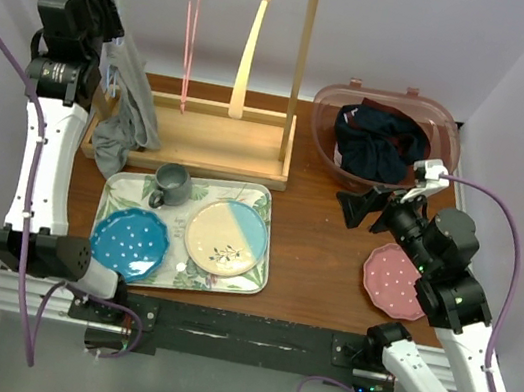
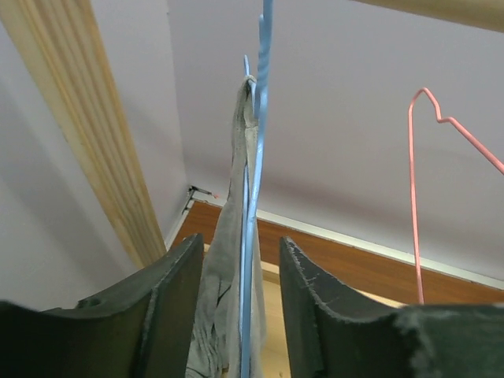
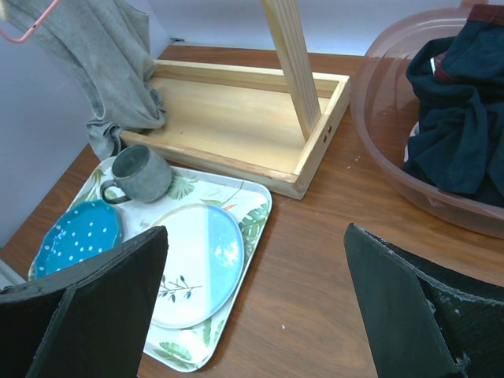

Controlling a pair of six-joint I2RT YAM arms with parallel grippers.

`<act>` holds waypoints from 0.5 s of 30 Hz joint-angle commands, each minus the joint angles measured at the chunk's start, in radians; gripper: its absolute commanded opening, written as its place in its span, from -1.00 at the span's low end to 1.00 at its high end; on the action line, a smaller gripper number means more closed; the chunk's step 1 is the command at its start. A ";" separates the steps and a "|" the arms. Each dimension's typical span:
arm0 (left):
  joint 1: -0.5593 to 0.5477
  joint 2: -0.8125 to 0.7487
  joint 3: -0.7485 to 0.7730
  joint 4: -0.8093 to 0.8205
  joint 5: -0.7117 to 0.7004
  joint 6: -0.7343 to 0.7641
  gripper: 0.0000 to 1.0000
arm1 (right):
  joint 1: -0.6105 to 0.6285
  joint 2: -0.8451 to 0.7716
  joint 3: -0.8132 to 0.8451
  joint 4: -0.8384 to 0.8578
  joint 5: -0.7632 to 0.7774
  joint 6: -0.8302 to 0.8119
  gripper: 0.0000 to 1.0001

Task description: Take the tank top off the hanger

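The grey tank top (image 1: 131, 112) hangs on a blue hanger (image 2: 257, 150) at the left end of the wooden rack (image 1: 213, 139), its lower part bunched on the rack's base. It also shows in the left wrist view (image 2: 224, 260) and the right wrist view (image 3: 110, 55). My left gripper (image 1: 113, 20) is raised at the rack's left end. Its jaws (image 2: 240, 246) are open and stand on either side of the hanger and the fabric, with a gap to the right finger. My right gripper (image 1: 375, 202) is open and empty, high over the table between the tray and the tub (image 3: 253, 230).
A pink wire hanger (image 1: 189, 21) and a wooden hanger (image 1: 252, 52) hang on the same rail. A leaf-print tray (image 1: 194, 180) holds a mug (image 1: 171, 184) and two plates. A pink tub (image 1: 322, 131) holds dark clothes (image 1: 378, 140). A pink plate (image 1: 392, 278) lies at the right.
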 commanded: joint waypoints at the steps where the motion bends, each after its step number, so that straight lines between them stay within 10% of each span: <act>1: 0.014 0.042 0.046 0.042 0.045 -0.008 -0.22 | 0.002 0.003 0.007 0.033 -0.016 0.018 0.97; 8: 0.014 0.081 0.133 0.027 0.079 0.000 -1.00 | 0.002 0.022 0.012 0.031 -0.022 0.018 0.97; 15: 0.012 0.050 0.198 0.065 0.128 0.002 -1.00 | 0.002 -0.017 -0.005 0.066 -0.007 0.009 0.97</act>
